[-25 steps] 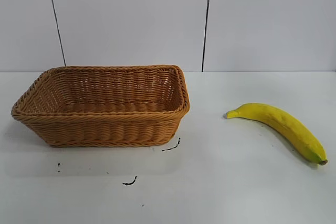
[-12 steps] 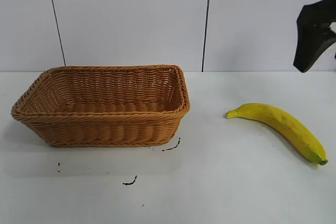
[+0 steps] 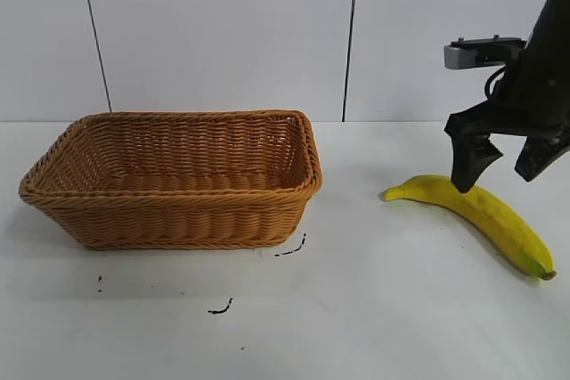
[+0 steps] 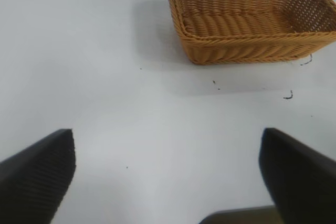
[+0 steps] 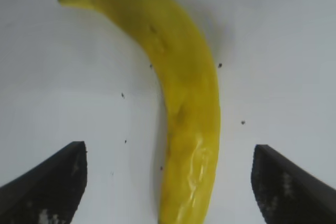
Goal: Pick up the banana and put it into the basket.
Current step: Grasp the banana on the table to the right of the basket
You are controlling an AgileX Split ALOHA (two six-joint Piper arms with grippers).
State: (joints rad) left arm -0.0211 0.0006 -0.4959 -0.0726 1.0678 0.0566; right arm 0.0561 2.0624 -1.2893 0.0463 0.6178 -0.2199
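Note:
The yellow banana (image 3: 481, 213) lies flat on the white table at the right, its greenish tip away from the basket. It also shows in the right wrist view (image 5: 181, 93). My right gripper (image 3: 503, 166) hangs open just above the banana's middle, one finger on each side of it, apart from it; in its own view the right gripper (image 5: 169, 182) straddles the banana. The light-brown wicker basket (image 3: 178, 211) stands empty at the left and shows in the left wrist view (image 4: 247, 40). My left gripper (image 4: 168, 174) is open and empty over bare table, away from the basket.
Small black marks (image 3: 221, 309) dot the table in front of the basket. A white panelled wall (image 3: 223, 33) closes the back. Bare tabletop lies between the basket and the banana.
The right arm has come into the exterior view from the upper right and dropped to just above the banana. The banana and basket have not moved.

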